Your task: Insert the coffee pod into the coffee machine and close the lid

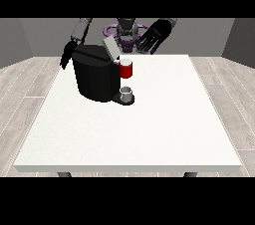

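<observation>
The white table [164, 129] takes up most of what I can see, with the robot small behind its far edge. On the table's far left quarter stands the black coffee machine [94, 77], its lid [110, 47] tilted up and open. At the machine's front there's a red thing at the machine [126, 69], and below it, on the machine's base, a small grey thing [127, 92] — I can't tell whether that is the coffee pod or just a cup.

The hand at the view's right [155, 36] hangs raised above the table's far edge, fingers spread and straight, holding nothing. The hand at the view's left [66, 55] sits low beside the machine's far corner; how its fingers lie I cannot tell.

What worries me: the lid still stands open, and a hand sweeping in from the right could knock the red thing or the grey thing off before anything gets inserted. A push on the lid from that angle might also slide the whole machine.

The red thing under the lid and most of the left-side hand are in plain view.
</observation>
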